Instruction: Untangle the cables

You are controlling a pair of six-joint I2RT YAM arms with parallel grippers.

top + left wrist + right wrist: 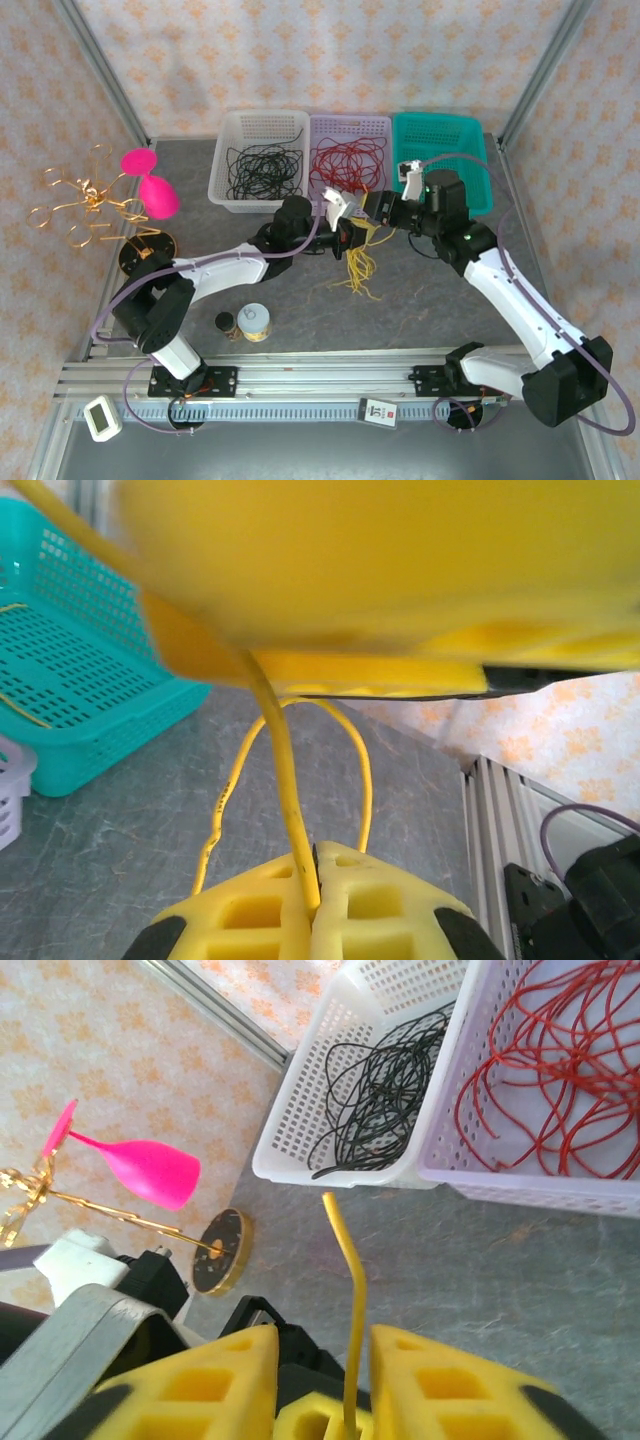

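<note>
The cables (358, 266) are a small yellow bundle hanging and trailing onto the table at mid-table. My left gripper (346, 238) is shut on one yellow cable; in the left wrist view the strand (283, 780) runs up out of the pinched gripper (313, 865), and a second yellow loop (358, 770) arches behind it. My right gripper (376, 212) is close against the left one from the right. In the right wrist view this gripper (325, 1345) stands open, and the yellow cable end (353, 1280) rises free between the fingers, touching neither pad.
Three baskets line the back: a white one (232, 190) with black cables, a lilac one (350, 128) with red cables, a teal one (478, 150). A gold wire ornament (85, 200), a pink glass (152, 190), a black disc base (145, 250) and two small jars (252, 322) stand at left.
</note>
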